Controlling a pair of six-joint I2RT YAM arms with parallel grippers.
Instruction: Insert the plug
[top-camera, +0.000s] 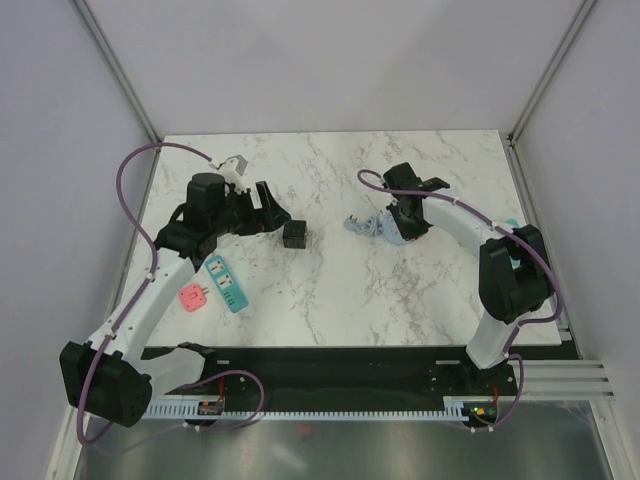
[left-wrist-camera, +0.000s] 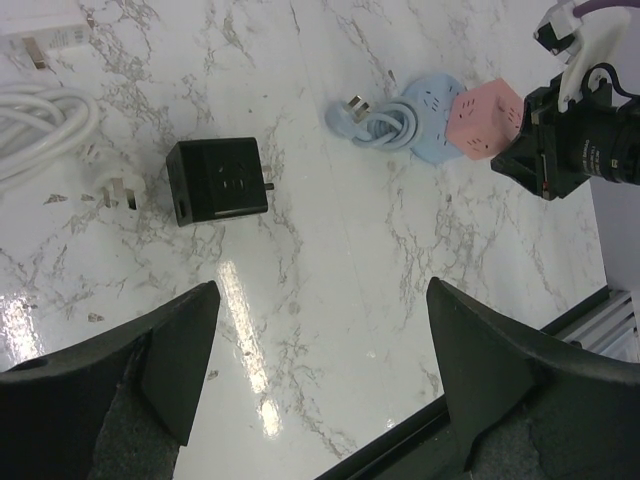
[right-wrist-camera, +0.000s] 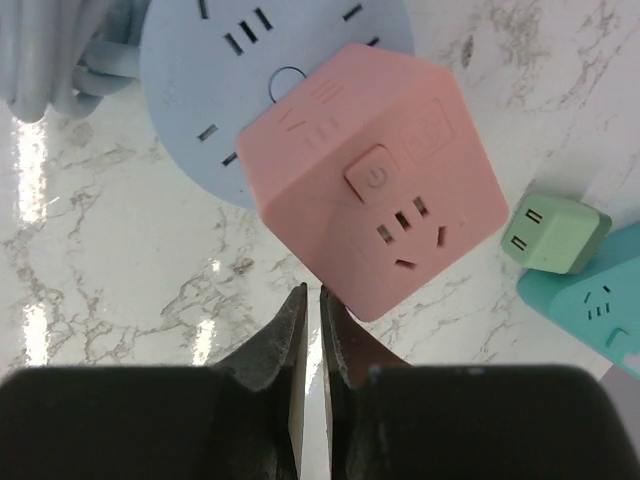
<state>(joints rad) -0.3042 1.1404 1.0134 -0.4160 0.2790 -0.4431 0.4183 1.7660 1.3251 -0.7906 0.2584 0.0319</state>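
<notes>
on the blue strip rests the pink cube, seating apparently under way; the right hand, pressed together and empty, hangs just over the strip. next: a straight downward push. the left hand is spread, well apart from the strip.

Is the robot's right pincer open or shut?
Shut. In the right wrist view, the right pincer has its fingers almost touching, with only a thin gap and nothing between them.
</notes>
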